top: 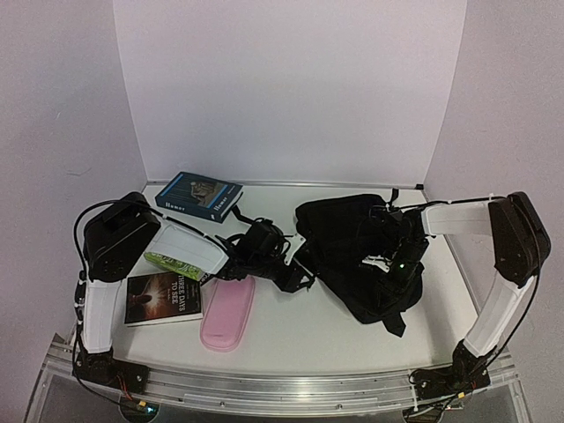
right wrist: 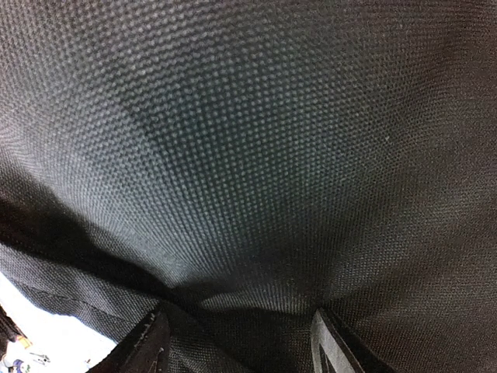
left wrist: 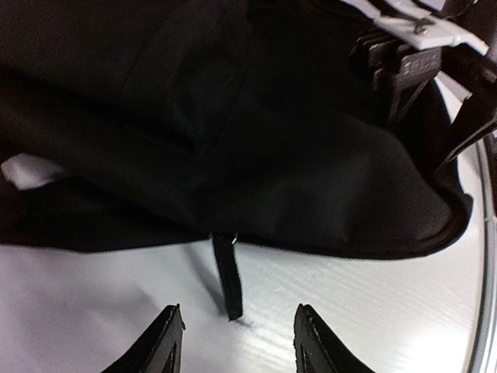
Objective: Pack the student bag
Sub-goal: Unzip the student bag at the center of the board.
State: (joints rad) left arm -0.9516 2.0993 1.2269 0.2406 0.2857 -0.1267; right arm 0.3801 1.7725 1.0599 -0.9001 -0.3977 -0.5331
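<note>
The backpack lies slumped on the table, right of centre in the overhead view; no open mouth shows, and judging by what lies outside it, packing has not begun. The left gripper sits low at the bag's edge with its fingers apart; a short black zip pull hangs from the seam and lies on the table between them, touched by neither; that placement looks meant for taking the tab so the zip can be drawn. The right gripper is down on top of the bag, cloth filling most of its view; its fingers stand apart with a crease of cloth between them, and whether they pinch it I cannot tell; it probably serves to steady the soft bag against the pull. On the left of the overhead view lie the things to go in: a blue book at the upper left; a dark book at the lower left; a green packet between the two; a pink pencil case just beside the dark book.
</note>
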